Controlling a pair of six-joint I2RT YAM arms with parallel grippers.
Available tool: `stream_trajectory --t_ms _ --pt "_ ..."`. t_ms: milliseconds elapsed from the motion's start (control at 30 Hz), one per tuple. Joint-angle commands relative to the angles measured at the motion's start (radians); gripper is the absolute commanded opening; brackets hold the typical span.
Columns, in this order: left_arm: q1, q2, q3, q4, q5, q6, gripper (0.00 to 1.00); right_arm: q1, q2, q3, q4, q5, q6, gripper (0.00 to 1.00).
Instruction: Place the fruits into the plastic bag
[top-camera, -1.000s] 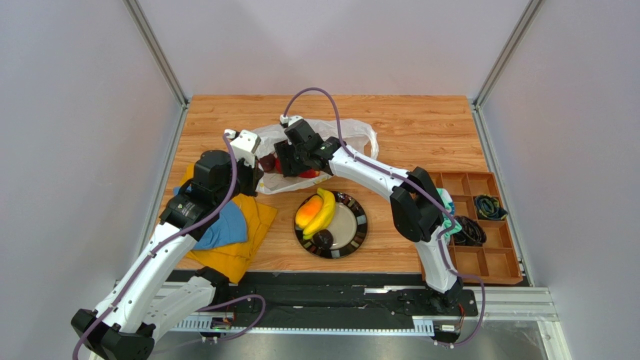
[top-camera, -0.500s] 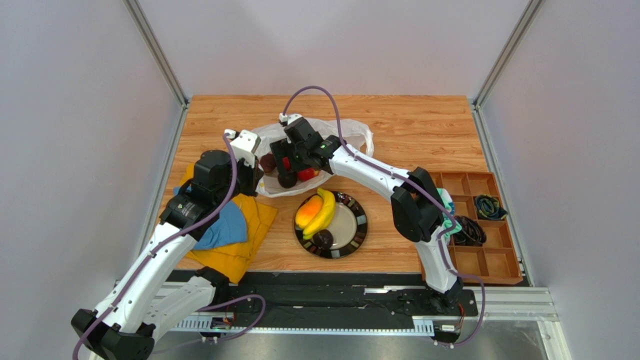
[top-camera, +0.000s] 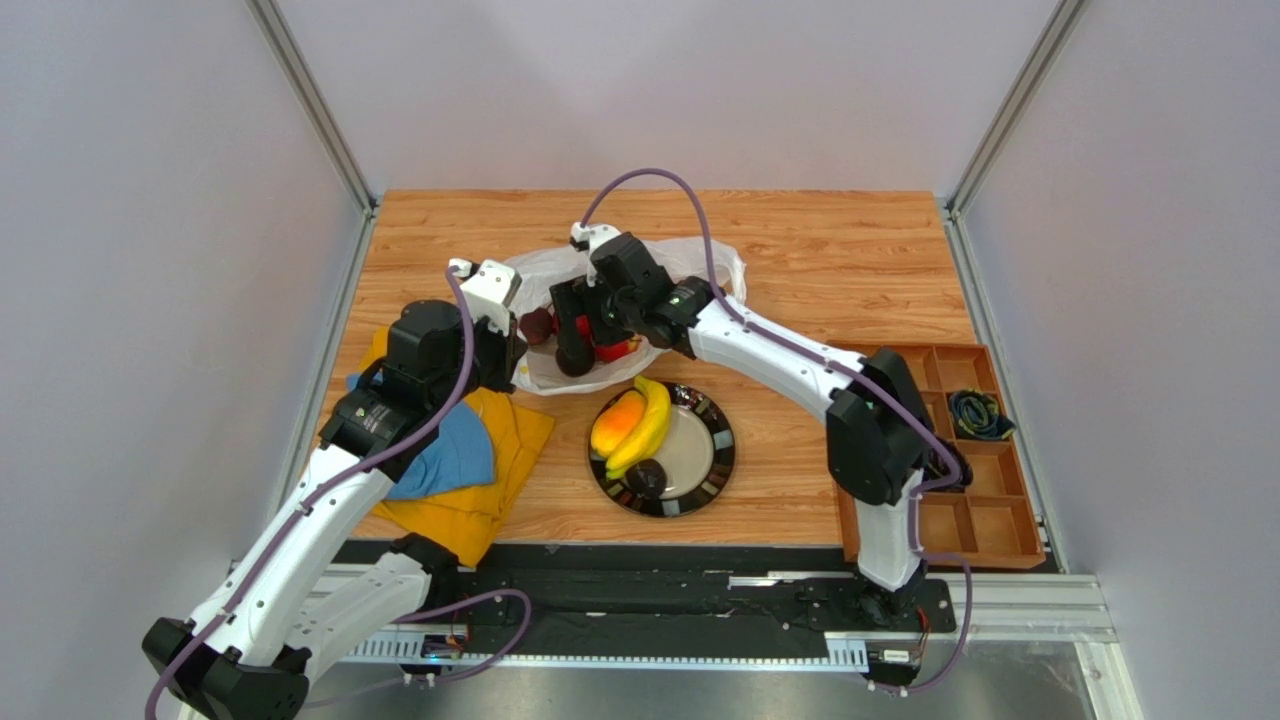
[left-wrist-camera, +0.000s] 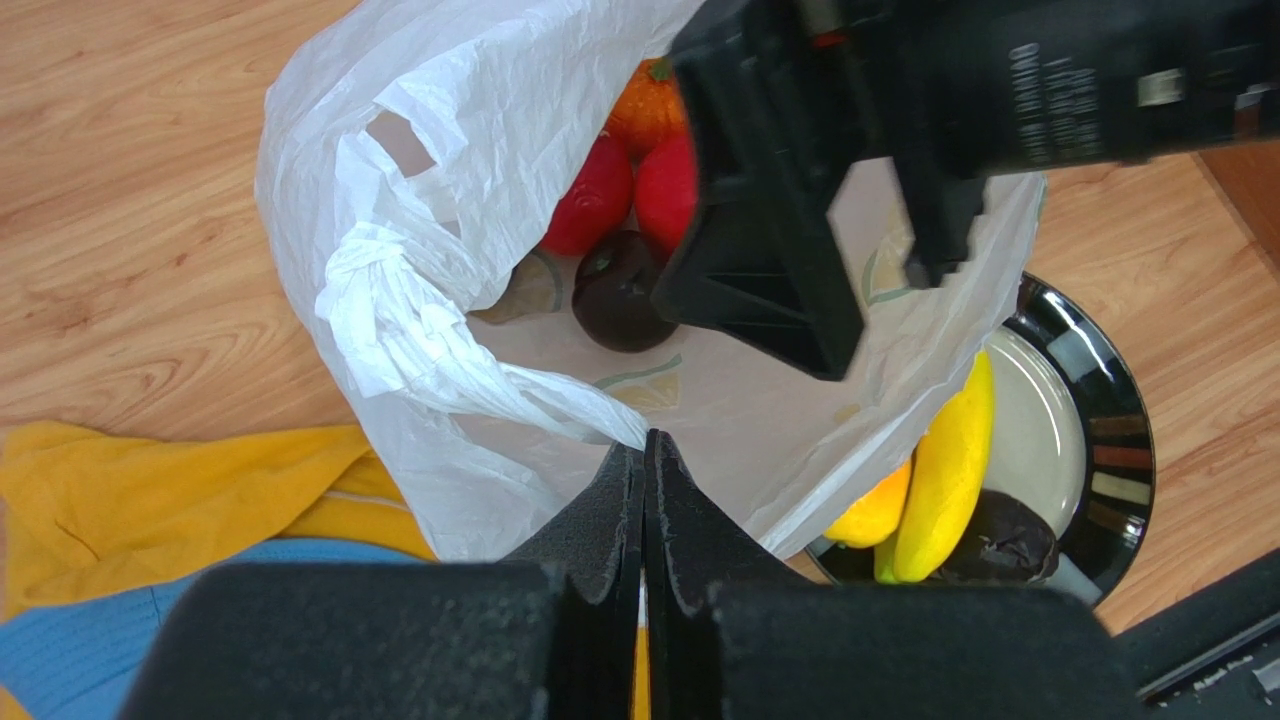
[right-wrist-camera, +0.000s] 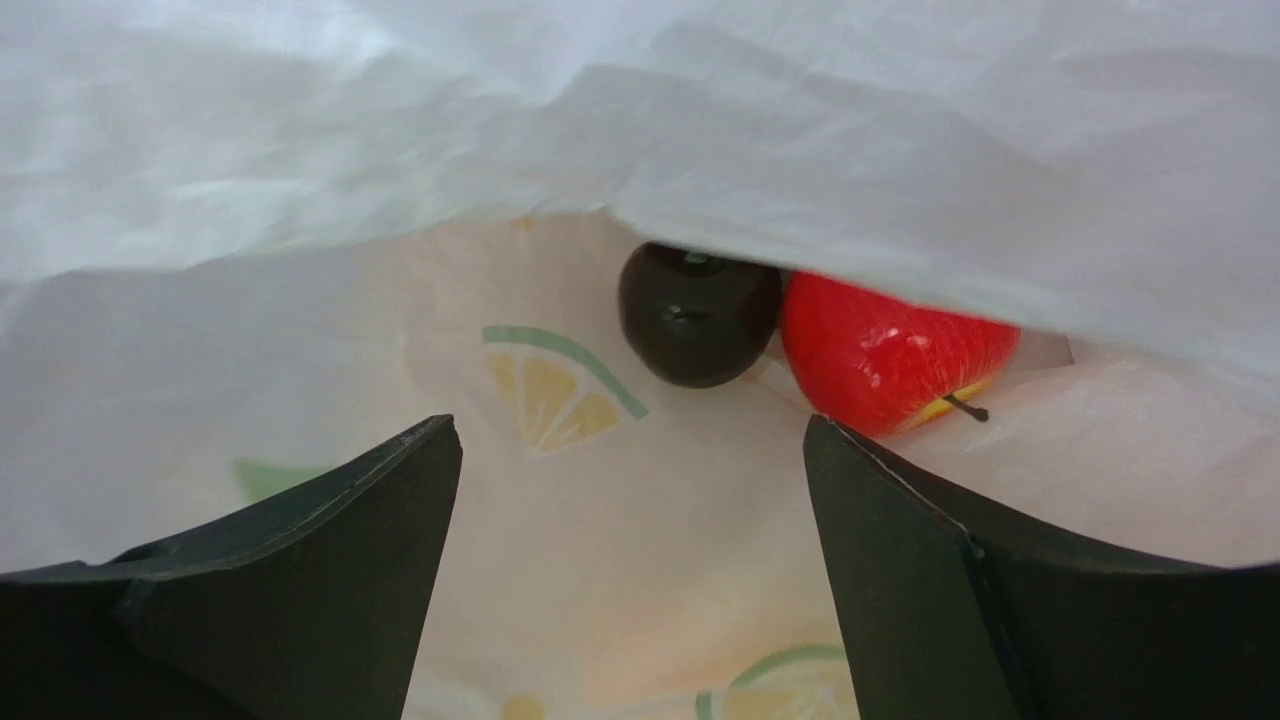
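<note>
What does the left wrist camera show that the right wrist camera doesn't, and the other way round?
Only the left wrist view: the ribbed orange fruit, the banana on the black plate, the yellow cloth, and the left fingers pinched shut on the edge of the plastic bag. Only the right wrist view: the thin stem on a red fruit, beyond the open right fingers. Both: the bag's inside, the dark round fruit and red fruit.
</note>
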Motion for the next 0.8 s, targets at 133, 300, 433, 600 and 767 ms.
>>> stream_trajectory --t_ms 133,300,433,600,767 --pt "-0.002 -0.009 0.040 0.012 0.013 -0.009 0.00 0.030 -0.284 -0.189 0.256 -0.160 -0.035 0.83" --pt "-0.002 -0.009 0.040 0.012 0.013 -0.009 0.00 0.086 -0.383 -0.271 0.265 -0.177 -0.077 0.77" --pt "-0.002 -0.011 0.040 0.012 0.013 -0.009 0.00 0.153 -0.488 -0.390 0.271 -0.157 -0.132 0.75" --pt "-0.002 -0.011 0.040 0.012 0.016 -0.009 0.00 0.206 -0.651 -0.585 0.290 -0.147 -0.111 0.72" --pt "-0.002 -0.012 0.040 0.011 0.012 -0.009 0.00 0.214 -0.748 -0.728 0.291 -0.143 -0.026 0.70"
